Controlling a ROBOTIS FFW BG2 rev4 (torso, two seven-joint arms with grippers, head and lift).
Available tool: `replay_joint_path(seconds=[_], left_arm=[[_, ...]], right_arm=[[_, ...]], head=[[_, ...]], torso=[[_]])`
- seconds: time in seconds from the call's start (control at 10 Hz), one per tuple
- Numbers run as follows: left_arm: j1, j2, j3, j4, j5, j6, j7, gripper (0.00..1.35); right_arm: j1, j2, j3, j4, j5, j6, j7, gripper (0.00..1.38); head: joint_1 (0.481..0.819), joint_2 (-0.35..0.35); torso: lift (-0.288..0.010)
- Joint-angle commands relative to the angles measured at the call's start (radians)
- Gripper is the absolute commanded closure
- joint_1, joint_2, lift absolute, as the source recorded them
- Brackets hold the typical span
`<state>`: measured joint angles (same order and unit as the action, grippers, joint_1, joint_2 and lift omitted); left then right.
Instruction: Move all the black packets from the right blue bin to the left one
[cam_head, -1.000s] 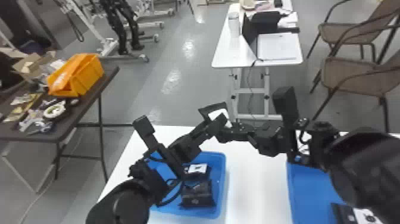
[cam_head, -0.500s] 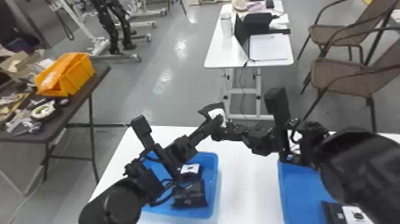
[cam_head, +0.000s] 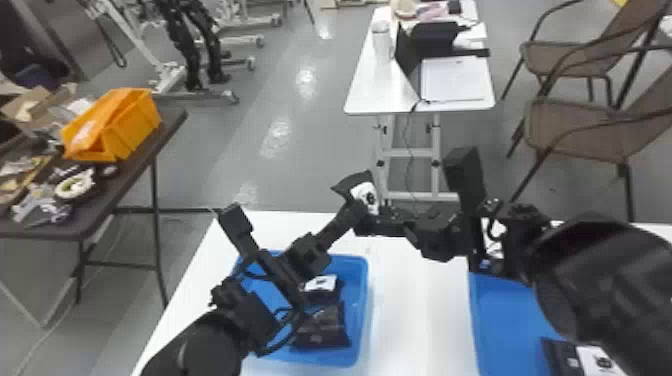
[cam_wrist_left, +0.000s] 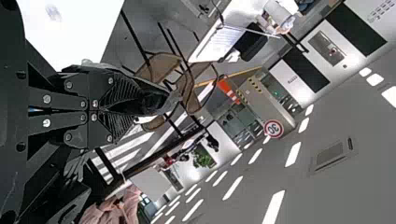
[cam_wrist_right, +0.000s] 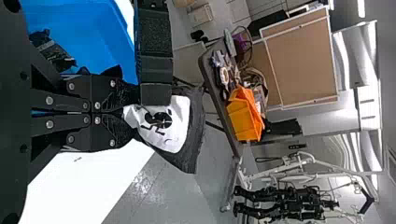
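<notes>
Black packet with a white label (cam_head: 596, 359) sits nearest, in the right blue bin (cam_head: 507, 315), partly behind the right arm (cam_head: 595, 270). Left blue bin (cam_head: 363, 310) has two more: a dark one (cam_head: 322, 327) on the near side, a white-labelled one (cam_head: 320, 287) just beyond it, partly behind the left arm (cam_head: 200, 345). Both bins are on the white tabletop (cam_head: 417, 305), with bare surface between.

Farther out, the held packet (cam_head: 364, 194) is up in the air past the left bin, between the two arms, tilted, white label showing. Right end effector (cam_head: 379, 217) is clamped on it; in right wrist view the fingers (cam_wrist_right: 122, 133) pinch it at the label end. Left end effector (cam_head: 356, 210) is at the same packet; in left wrist view its fingers (cam_wrist_left: 116, 126) are closed on the dark film. So both have it.

Behind, on the left: dark tabletop (cam_head: 125, 185) with an orange bin (cam_head: 115, 125), tape roll (cam_head: 75, 185) and loose parts. Straight ahead, a second white tabletop (cam_head: 370, 95) with papers (cam_head: 452, 80) and a white cup (cam_head: 381, 40). Brown chairs (cam_head: 575, 125) to its right. Black robot legs (cam_head: 192, 45) by a white frame (cam_head: 170, 80), back left.
</notes>
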<state>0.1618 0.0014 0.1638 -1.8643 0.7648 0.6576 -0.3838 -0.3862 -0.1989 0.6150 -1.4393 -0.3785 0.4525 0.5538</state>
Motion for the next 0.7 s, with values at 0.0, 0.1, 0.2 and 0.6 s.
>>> replay_joint_path(seconds=[0.0,0.1,0.2,0.6], left_arm=[[0.005,-0.004,0.0,0.001,0.005,-0.033,0.0,1.22],[0.012,-0.004,0.008,0.001,-0.001,-0.058,0.0,1.22],[0.028,-0.004,0.031,-0.001,-0.059,-0.093,-0.001,1.22],[0.12,-0.004,0.184,-0.021,-0.352,-0.279,0.0,1.22]], right_arm=[[0.001,0.001,0.0,0.003,0.0,-0.006,0.0,1.2],[0.001,0.003,-0.001,0.02,-0.008,-0.021,0.0,0.87],[0.018,0.009,-0.018,0.062,-0.042,-0.06,0.021,0.33],[0.351,0.03,-0.374,-0.279,0.276,-0.041,-0.052,0.24]], head=[[0.695,0.242],[0.695,0.245],[0.695,0.251],[0.695,0.273]], torso=[[0.0],[0.0],[0.0],[0.0]])
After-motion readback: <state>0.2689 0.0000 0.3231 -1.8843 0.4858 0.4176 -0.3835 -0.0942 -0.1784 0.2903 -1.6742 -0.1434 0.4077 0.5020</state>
